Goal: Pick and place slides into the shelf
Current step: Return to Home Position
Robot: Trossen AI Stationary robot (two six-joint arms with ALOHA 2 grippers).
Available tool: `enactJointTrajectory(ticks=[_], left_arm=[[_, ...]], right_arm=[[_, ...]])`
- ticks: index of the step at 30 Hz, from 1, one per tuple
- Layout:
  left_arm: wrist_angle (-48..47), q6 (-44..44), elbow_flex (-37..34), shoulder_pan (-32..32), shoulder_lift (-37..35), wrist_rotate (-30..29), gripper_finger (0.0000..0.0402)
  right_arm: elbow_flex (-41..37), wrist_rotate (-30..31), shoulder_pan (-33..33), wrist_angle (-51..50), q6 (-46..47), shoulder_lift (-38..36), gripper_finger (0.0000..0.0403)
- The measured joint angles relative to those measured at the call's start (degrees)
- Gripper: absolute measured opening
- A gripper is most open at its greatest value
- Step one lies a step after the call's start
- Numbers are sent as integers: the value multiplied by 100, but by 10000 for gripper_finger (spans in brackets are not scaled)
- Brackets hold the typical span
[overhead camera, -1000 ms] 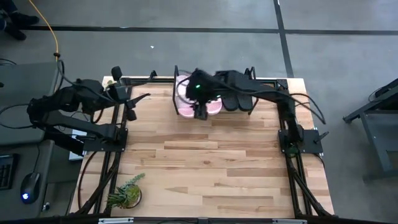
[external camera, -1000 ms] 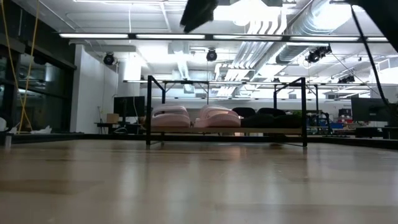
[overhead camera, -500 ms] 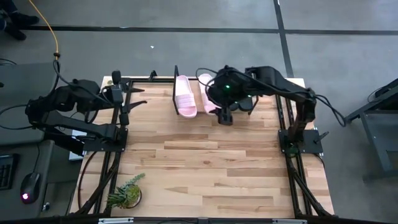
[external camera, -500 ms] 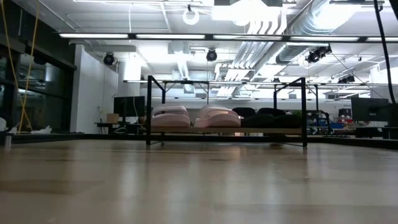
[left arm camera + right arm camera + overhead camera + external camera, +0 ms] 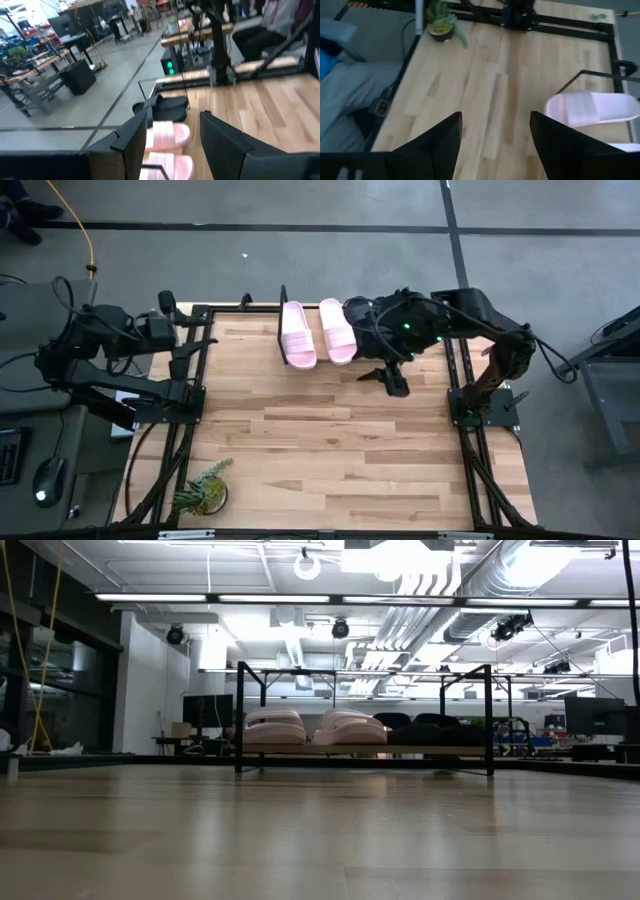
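Note:
Two pale pink slides (image 5: 298, 332) (image 5: 337, 330) lie side by side, soles down, on the shelf (image 5: 365, 751) at the table's far edge. In the low view two black slides (image 5: 430, 727) lie to their right on the same board. In the high view my right arm covers most of the black slides. My right gripper (image 5: 390, 383) hangs open above bare wood, just nearer than the shelf's right end, and touches nothing. My left gripper (image 5: 190, 340) stands open at the table's far left corner. Its own view looks along the pink slides (image 5: 167, 135) to the black slides (image 5: 165, 105).
A small potted plant (image 5: 205, 490) stands at the near left corner. A black frame (image 5: 190, 395) runs along the table's left and right sides. The light wooden top (image 5: 320, 450) lies bare across the middle and near side.
My right gripper has drawn away from above the pink slides toward the table's right and near side, and it has risen. Both pink slides now show uncovered on the shelf. My left gripper has pulled back toward the table's left edge. Both have stayed open.

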Motion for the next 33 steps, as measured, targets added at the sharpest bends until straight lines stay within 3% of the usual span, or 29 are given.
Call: enactJointTrajectory(ticks=[14, 19, 26, 33], left_arm=[[-288, -97, 0, 0, -48, 63, 168], [-369, -452, 0, 0, -54, 116, 168], [-421, -549, 2, 0, -569, 832, 168], [-370, -549, -374, 0, -1154, 1030, 168]], right_arm=[[0, 358, 53, -98, 671, -37, 224], [-2, 330, 53, 9, 469, -140, 224], [-2, -533, 186, 287, 252, -801, 224], [-468, -345, 623, 586, 289, -1725, 224]])
